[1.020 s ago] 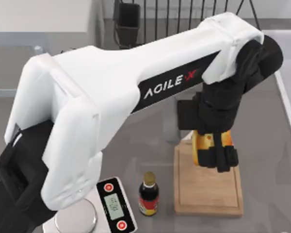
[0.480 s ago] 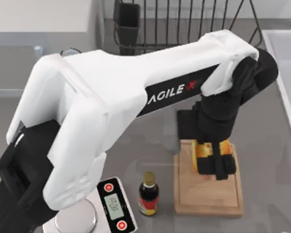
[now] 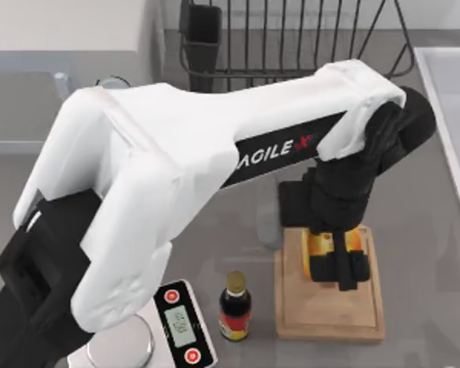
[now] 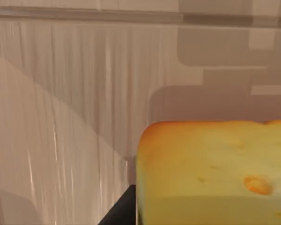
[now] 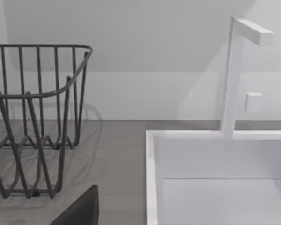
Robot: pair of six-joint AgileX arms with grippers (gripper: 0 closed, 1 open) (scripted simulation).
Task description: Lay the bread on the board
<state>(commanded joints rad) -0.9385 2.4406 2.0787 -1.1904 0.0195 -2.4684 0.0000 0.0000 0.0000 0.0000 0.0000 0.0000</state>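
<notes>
Since a second ago my left arm has swung in and dropped lower, so the bread now sits over the far half of the board instead of hanging past its far edge. My left gripper is clamped on the chunk, dark fingers down either side of it. From the left wrist view, the bread fills the near corner with wood grain right behind it, so I reckon it's close to the surface, but I can't tell if it's touching. Carrying's basically done; what's left is setting it down, letting go and backing off. Right arm's parked near the white sink and wire rack.
</notes>
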